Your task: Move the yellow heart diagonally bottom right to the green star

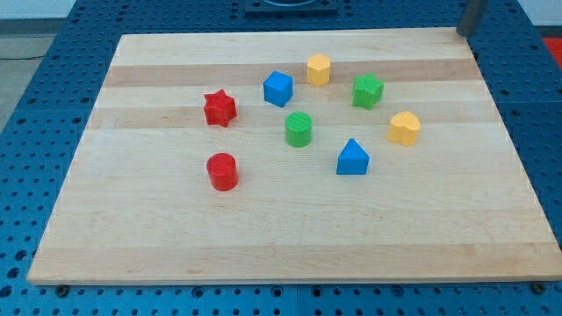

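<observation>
The yellow heart (pixel 405 128) lies on the wooden board (pixel 290 246), right of centre. The green star (pixel 368 90) sits just up and left of it, a small gap apart, so the heart is diagonally below and right of the star. My rod shows at the view's top right corner, with my tip (pixel 462 33) at the board's far right corner, well above and right of both blocks and touching neither.
A yellow hexagon (pixel 318 69) and a blue cube (pixel 277 89) lie left of the star. A green cylinder (pixel 299 129), a blue triangle block (pixel 352 158), a red star (pixel 219 108) and a red cylinder (pixel 222 171) lie further left and below.
</observation>
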`<state>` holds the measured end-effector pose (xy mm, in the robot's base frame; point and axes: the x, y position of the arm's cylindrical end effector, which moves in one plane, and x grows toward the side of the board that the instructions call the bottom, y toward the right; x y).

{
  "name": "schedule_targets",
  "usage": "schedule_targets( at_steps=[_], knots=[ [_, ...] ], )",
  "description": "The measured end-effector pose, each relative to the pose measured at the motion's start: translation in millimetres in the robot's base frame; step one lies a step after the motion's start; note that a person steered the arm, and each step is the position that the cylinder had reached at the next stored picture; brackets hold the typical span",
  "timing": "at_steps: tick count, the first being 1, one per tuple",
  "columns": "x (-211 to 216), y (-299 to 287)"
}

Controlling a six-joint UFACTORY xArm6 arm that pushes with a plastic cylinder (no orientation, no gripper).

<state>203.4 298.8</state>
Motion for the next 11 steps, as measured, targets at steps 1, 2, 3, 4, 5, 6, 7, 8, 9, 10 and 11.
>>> schedule_targets(
  at_steps=[1, 2, 3, 4, 5, 6, 7, 8, 9, 10, 11],
  knots=[
    [3, -7],
    [42, -44],
    [95, -68],
    [137, -89],
    [146, -133],
    [159, -162],
    [182, -167],
    [198, -161],
    [207, -157],
    [209, -147],
    [209, -123]
  ],
)
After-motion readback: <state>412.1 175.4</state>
